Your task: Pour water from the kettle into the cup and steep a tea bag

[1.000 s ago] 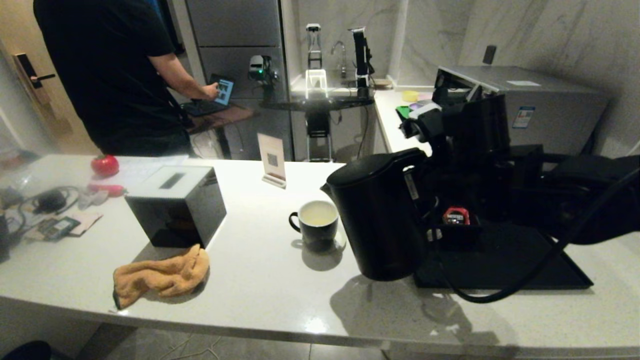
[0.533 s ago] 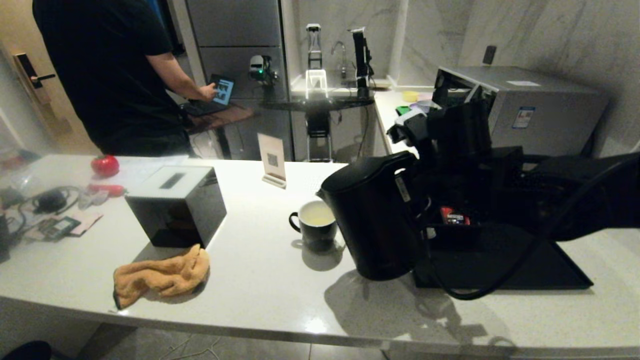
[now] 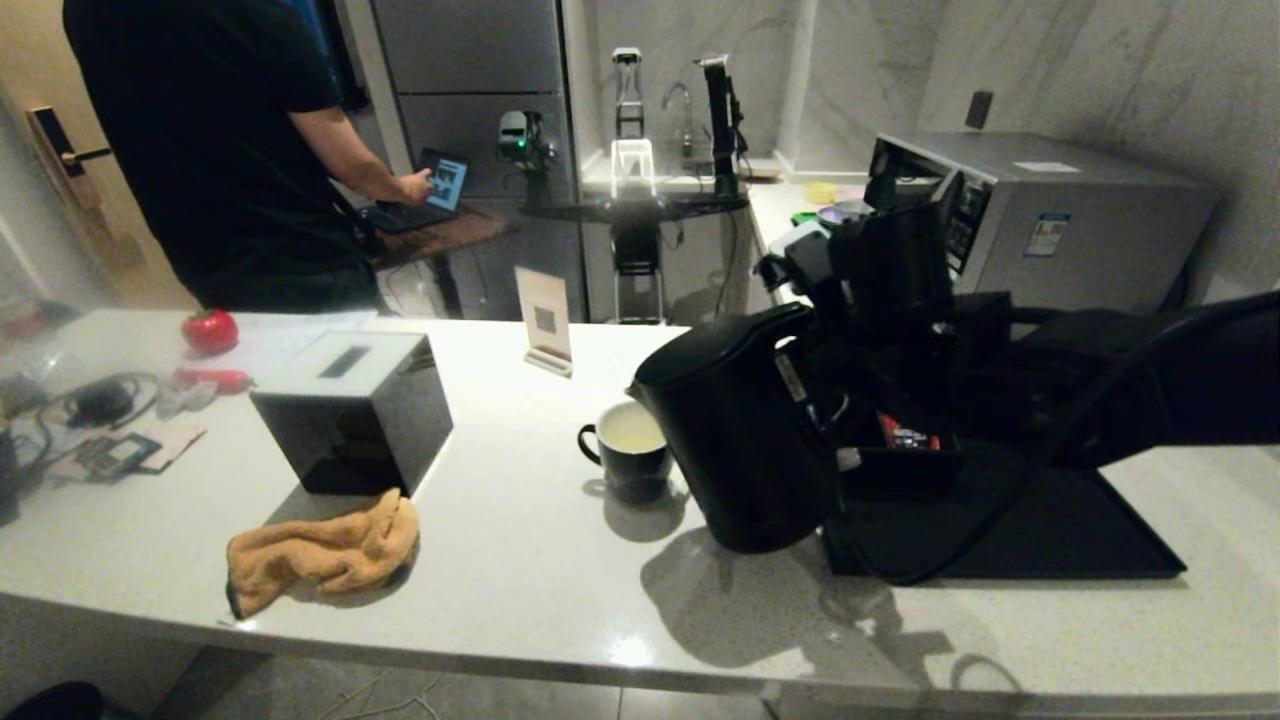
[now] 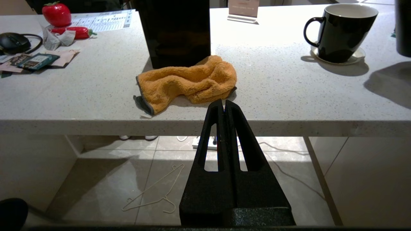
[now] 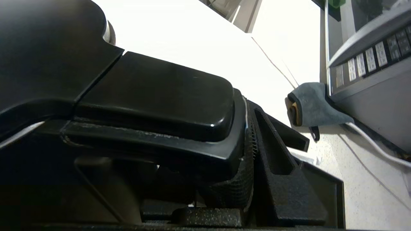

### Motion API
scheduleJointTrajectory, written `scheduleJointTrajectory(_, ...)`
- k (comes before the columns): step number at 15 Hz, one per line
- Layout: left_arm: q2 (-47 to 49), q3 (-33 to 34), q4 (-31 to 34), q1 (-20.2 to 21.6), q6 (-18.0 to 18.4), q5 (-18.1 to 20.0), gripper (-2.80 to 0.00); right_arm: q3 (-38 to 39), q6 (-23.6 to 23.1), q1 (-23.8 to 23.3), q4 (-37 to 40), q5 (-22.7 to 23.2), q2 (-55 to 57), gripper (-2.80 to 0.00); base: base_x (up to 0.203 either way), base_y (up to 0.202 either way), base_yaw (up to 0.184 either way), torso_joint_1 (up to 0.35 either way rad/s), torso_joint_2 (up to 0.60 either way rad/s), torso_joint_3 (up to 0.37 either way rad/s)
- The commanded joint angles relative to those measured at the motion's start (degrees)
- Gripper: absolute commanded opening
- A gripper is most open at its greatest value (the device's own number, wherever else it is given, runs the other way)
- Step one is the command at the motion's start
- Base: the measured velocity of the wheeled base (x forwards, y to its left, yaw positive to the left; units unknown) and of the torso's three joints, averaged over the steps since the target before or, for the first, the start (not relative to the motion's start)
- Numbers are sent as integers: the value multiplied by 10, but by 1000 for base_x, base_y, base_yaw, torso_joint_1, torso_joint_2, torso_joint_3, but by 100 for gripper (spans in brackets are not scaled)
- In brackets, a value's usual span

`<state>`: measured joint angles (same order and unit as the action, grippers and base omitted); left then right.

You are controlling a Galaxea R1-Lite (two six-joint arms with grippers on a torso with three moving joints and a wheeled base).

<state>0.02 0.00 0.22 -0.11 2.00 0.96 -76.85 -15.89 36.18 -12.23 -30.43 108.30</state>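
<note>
The kettle point(image 3: 745, 440) is held by its handle in the right gripper point(image 3: 835, 385), jaws clamped, tilted spout-first over the cup point(image 3: 628, 452) on the worktop point(image 3: 520, 560). The left gripper point(image 4: 224, 107) is parked higher than the worktop, off its near edge, jaws together.

The room is dim, lit from above and behind, with a bright lamp glowing at the far sink. The kettle point(image 3: 735, 430) throws a broad soft shadow onto the near desk point(image 3: 520, 590), which shows a small glare spot. In the right wrist view the desk is blown out white, and the head view bends at its edges.

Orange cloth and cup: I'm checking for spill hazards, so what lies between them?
Nothing: bare counter separates the orange cloth from the cup, seen in the left wrist view.
</note>
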Motion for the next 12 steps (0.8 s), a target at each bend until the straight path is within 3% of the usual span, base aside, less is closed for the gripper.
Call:
scheduleJointTrajectory(1, 0, 0, 0, 0, 0, 0, -280, -3, -3, 2, -1, -2, 7, -280, 0, 0, 0, 0, 0, 0)
scheduleJointTrajectory(12, 0, 0, 0, 0, 0, 0, -280, -5, -6, 1, 3, -3, 18, -280, 0, 0, 0, 0, 0, 0)
